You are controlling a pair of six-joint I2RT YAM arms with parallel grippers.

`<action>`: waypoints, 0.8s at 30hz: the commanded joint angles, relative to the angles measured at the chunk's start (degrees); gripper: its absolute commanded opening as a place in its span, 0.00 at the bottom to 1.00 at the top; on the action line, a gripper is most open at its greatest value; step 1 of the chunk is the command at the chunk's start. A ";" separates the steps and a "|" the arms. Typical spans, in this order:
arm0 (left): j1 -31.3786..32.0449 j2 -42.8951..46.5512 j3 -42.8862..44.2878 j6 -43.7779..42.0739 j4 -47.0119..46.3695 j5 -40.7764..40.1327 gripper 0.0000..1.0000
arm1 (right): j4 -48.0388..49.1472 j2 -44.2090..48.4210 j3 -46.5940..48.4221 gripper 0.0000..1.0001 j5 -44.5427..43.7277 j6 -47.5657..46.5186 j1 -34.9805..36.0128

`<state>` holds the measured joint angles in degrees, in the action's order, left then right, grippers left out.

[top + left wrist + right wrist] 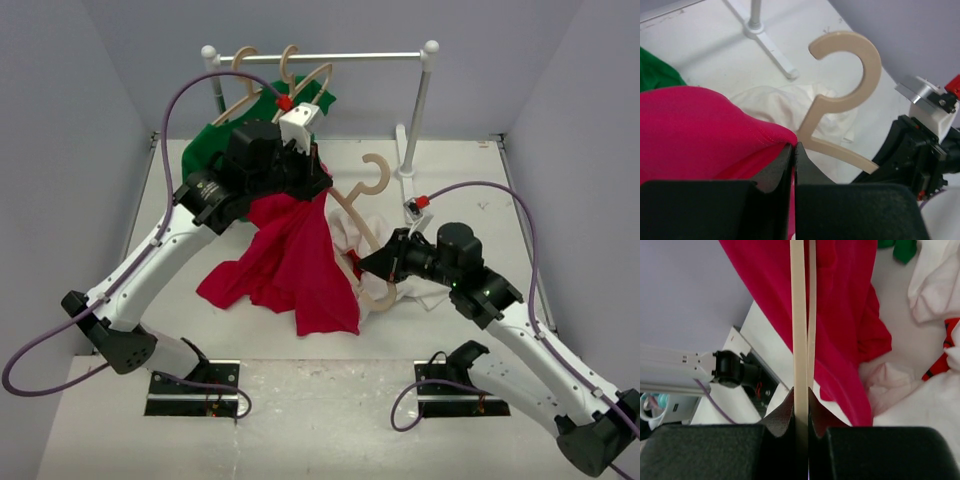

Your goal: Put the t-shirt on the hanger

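**Shirt edge at hanger neck: both hands engaged**

Left hand [794, 150]: jaws closed, pinching a fold of the red t-shirt [700, 125] near its upper edge. The shirt is lifted at that point. The rest hangs down and spreads onto the table [460, 170] between the two arms.

Right hand [801, 400]: jaws clamped on the lower end of one arm of the beige hanger [812, 120], holding it off the table. Its hook points up and away, towards the clothes rack [350, 57].

Key relation: the hanger's long axis runs from the right hand, near and right, up and leftwards to the left hand. The pinched fold sits just at the base of the hanger's neck, and in the left wrist view it is touching or very nearly so. The left hand is therefore the nearer one to the hanger's free arm, while the right hand holds the far end of the other arm. Seen from the right wrist, the red cloth lies alongside the hanger arm. I cannot tell whether any of the hanger is already inside the shirt.

Judgement: the shirt is not yet seated on the hanger. The next move probably needs the held fold drawn over the free shoulder while the right hand keeps the hanger steady.

Also present: white garments [780, 107] under the hanger and a green garment [215, 140] by the rack.
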<state>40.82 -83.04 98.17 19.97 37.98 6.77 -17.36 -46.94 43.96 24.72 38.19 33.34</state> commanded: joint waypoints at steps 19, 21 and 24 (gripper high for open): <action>12.92 1.92 5.34 -12.22 9.58 9.72 0.00 | 16.29 9.26 -4.55 0.00 -14.01 -8.77 1.90; 13.87 1.73 6.13 -13.23 10.93 9.63 0.00 | 18.89 9.83 -4.71 0.00 -14.10 -9.76 1.90; 14.00 1.88 8.76 -13.44 12.60 0.29 0.11 | 20.58 9.24 -4.29 0.00 -13.59 -12.12 1.76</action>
<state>53.69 -82.70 101.79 8.74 47.18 14.09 -4.09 -38.23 38.00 13.04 30.26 35.24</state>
